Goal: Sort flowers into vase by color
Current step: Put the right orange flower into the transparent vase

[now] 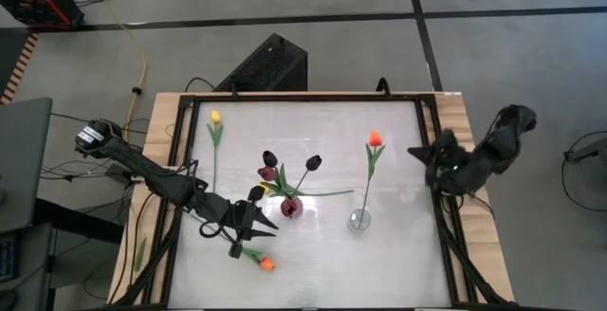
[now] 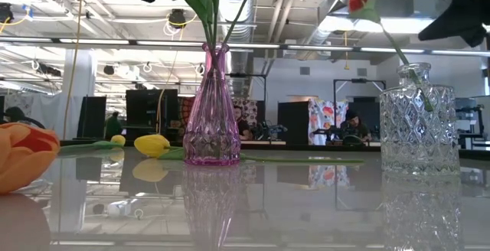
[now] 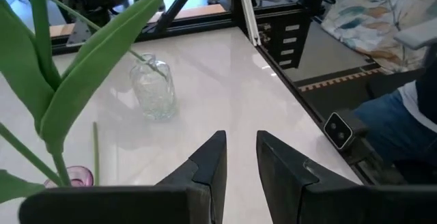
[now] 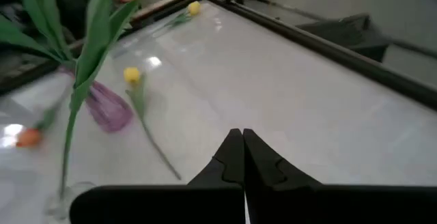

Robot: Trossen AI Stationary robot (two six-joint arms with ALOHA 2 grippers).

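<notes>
Dark maroon tulips (image 1: pixel 285 166) seen in pink vase (image 1: pixel 291 207), frame centre; orange tulip (image 1: pixel 375 140) in clear vase (image 1: pixel 359 220). Left gripper (image 1: pixel 254 224) parted, nothing grasped, lower left. Right gripper (image 4: pixel 243 142) clenched, empty, right edge.

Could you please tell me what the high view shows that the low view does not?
Only the high view shows the left gripper, open, empty, above the table near the pink vase. Only the low view shows people seated in the room behind. Both share the pink vase, the clear vase holding an orange tulip, and a loose orange tulip.
</notes>
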